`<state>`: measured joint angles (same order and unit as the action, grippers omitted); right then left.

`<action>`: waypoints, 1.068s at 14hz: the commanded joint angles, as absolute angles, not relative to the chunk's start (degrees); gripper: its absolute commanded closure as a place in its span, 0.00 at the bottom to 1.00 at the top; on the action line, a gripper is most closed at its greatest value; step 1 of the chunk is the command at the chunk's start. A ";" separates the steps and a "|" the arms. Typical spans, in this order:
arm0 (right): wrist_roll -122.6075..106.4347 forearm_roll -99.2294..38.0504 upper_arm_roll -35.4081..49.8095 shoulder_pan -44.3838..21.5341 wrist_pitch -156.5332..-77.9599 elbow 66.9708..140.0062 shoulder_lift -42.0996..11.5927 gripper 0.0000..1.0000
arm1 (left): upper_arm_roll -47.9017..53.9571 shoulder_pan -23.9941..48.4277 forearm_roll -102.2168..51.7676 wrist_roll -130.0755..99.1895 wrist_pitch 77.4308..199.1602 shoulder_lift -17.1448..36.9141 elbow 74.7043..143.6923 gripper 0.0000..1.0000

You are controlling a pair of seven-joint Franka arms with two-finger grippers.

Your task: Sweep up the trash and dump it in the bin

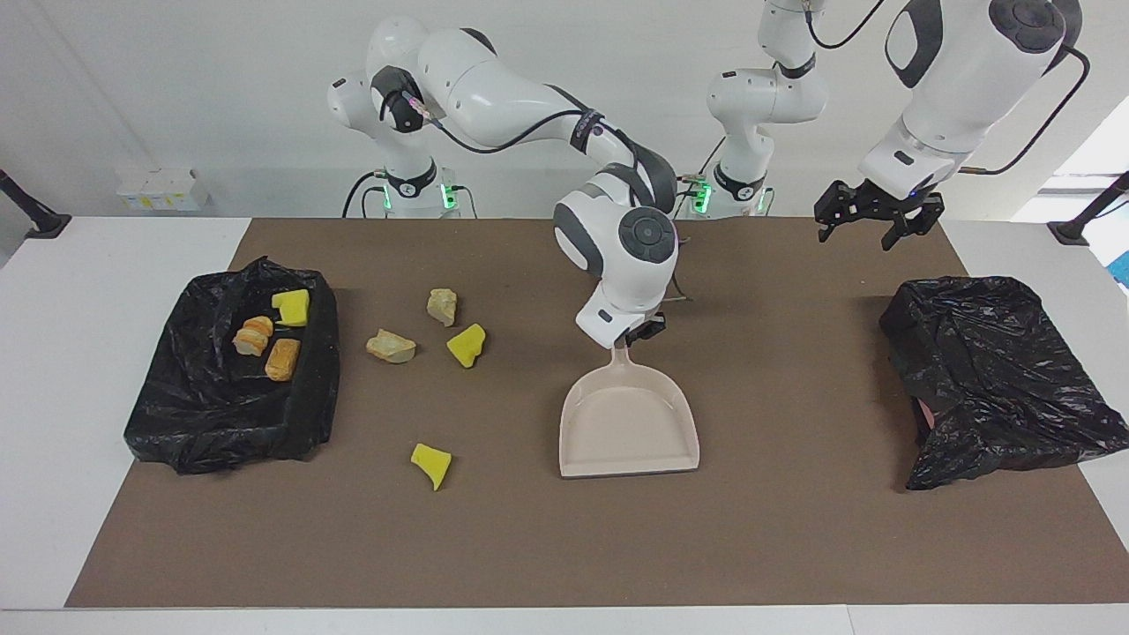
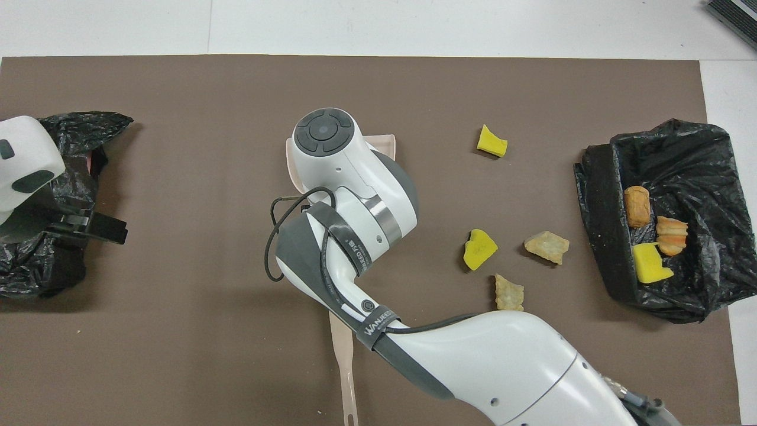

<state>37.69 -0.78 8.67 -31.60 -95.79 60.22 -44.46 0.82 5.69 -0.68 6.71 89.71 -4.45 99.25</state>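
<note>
Four loose trash lumps [image 1: 391, 346] look light, crumbly; right gripper [image 1: 628, 339] pinches dustpan [image 1: 630, 423] handle, left gripper [image 1: 869, 214] spread.

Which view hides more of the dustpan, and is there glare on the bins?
Overhead view: the right arm covers most of the dustpan; facing view shows the dustpan whole, its handle in the right gripper. Facing view: glossy highlights on both black bin bags, contents readable in one.

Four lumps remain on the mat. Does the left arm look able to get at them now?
Probably not: the left gripper hangs open over the other end, and the dustpan lies between.
</note>
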 commanded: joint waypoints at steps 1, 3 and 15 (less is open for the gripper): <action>36.30 -1.14 8.88 -30.94 -95.89 60.47 -44.12 0.59 | 0.26 7.90 -0.09 5.45 91.93 -5.37 101.42 0.00; 36.65 -1.14 8.62 -31.46 -95.89 60.47 -43.51 0.57 | 0.26 9.22 -0.09 3.35 95.26 -5.10 102.47 0.00; 37.71 -3.24 9.14 -32.69 -93.78 95.59 -9.08 0.19 | 0.26 17.75 -1.49 -13.17 109.50 6.93 101.34 0.00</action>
<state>37.76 -1.26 9.06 -32.05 -91.71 81.61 -19.49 1.06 15.44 -1.15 -9.59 107.11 4.73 101.99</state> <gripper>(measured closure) 0.185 0.000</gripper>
